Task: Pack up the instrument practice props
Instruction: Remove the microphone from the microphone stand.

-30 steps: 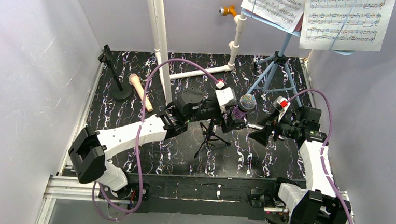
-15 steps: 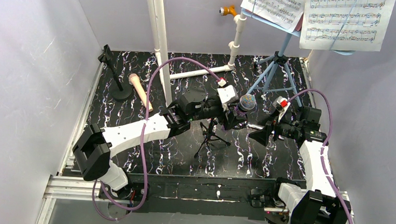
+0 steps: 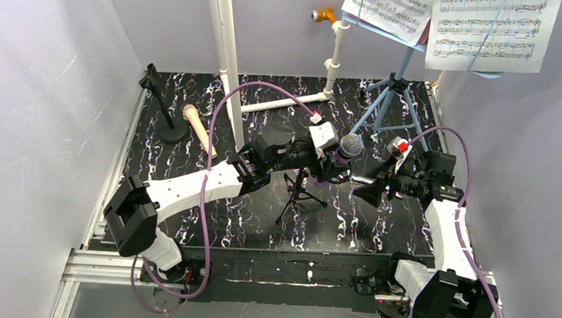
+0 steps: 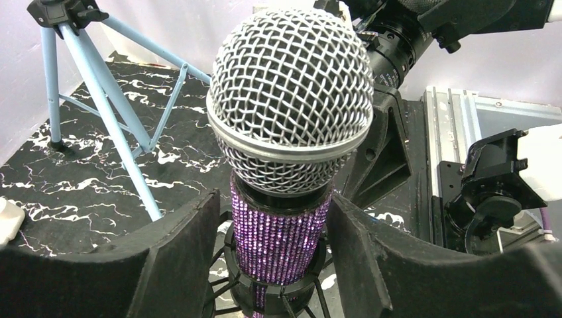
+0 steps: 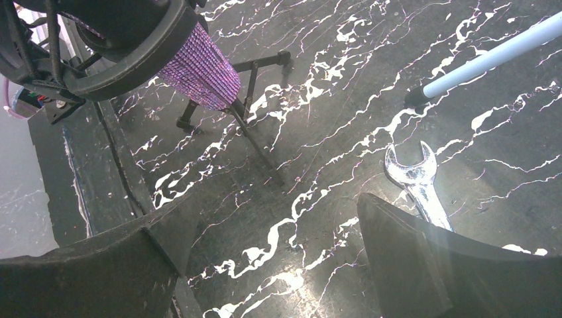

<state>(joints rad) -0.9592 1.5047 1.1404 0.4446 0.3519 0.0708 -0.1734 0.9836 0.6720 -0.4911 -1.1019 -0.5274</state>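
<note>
The left wrist view showed what the top view could not. The left gripper (image 4: pixel 273 205) had its fingers on both sides of the handle of the purple glitter microphone (image 4: pixel 289 119), very near it, but whether they pressed it I could not tell. The microphone stood upright in the black mic tripod (image 5: pixel 255 142), between the two arms. The right wrist view showed the silver wrench (image 5: pixel 417 182) beside the right gripper (image 5: pixel 272 212), whose jaws were wide apart and held nothing. Since one second before, the left arm had shifted slightly; the microphone and the right arm had not moved.
</note>
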